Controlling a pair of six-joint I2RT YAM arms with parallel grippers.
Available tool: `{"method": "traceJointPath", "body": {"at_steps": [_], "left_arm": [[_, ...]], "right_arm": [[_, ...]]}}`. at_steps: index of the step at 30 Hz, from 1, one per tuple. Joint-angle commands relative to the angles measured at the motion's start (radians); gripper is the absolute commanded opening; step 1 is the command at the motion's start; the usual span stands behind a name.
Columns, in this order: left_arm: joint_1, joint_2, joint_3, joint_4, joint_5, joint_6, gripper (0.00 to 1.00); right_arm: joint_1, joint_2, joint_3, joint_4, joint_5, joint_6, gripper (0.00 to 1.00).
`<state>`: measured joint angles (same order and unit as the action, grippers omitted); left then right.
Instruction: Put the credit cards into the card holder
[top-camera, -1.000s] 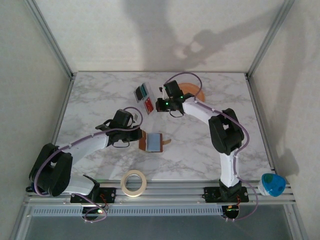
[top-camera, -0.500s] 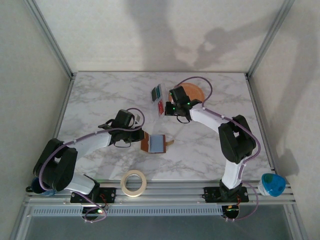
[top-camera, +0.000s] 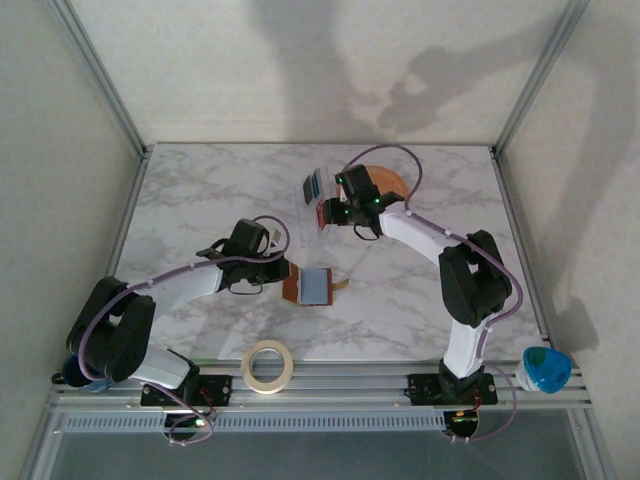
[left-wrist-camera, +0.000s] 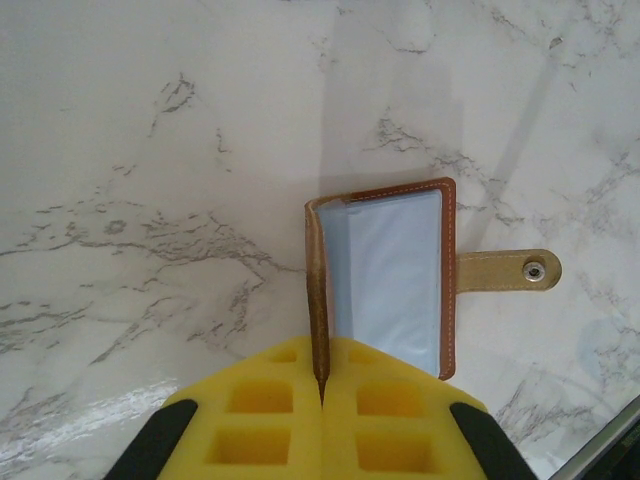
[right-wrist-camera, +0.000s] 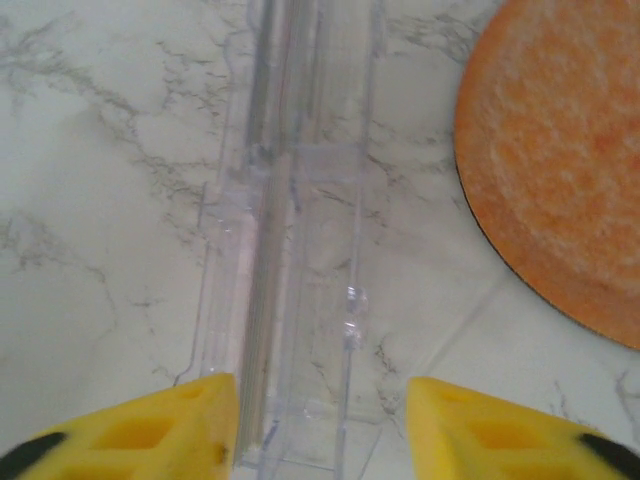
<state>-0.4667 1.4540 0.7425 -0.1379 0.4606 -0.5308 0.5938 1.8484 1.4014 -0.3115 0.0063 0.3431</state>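
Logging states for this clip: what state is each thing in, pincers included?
Wallet: open on the table, one flap stood upright.
Strap: unfastened, lying flat.
Left pincer: shut on the wallet's upright flap.
Right pincer: open, fingers astride the clear case.
Clear case: on the table, not clamped; a gap shows beside one finger.
Plate: flat on the table.
Tape roll: lying flat.

Marbled white surface: level, framed by pale walls. Round orange plate lies flat at far centre-right. Clear plastic sleeve lies just left of it. Tape roll sits at near edge, centre-left. Blue-and-white object rests at near right corner.
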Motion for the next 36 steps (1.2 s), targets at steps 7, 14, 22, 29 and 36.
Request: {"method": "traceJointPath", "body": {"at_steps": [7,14,22,29,36], "left_arm": [[0.008,-0.005,0.003,-0.004,-0.041,-0.043,0.00],[0.007,0.000,0.018,0.006,-0.018,-0.051,0.00],[0.006,-0.002,0.019,-0.008,-0.016,-0.031,0.00],[0.006,-0.013,-0.015,0.015,-0.013,-0.041,0.00],[0.006,-0.011,-0.020,0.011,-0.014,-0.039,0.00]], "right_arm": [[0.010,0.135,0.249,-0.242,0.016,-0.207,0.77],[0.025,0.244,0.353,-0.360,0.137,-0.274,0.86],[0.037,0.266,0.389,-0.381,0.251,-0.282,0.83],[0.060,0.255,0.391,-0.369,0.358,-0.325,0.81],[0.070,0.249,0.394,-0.361,0.410,-0.346,0.78]]}}
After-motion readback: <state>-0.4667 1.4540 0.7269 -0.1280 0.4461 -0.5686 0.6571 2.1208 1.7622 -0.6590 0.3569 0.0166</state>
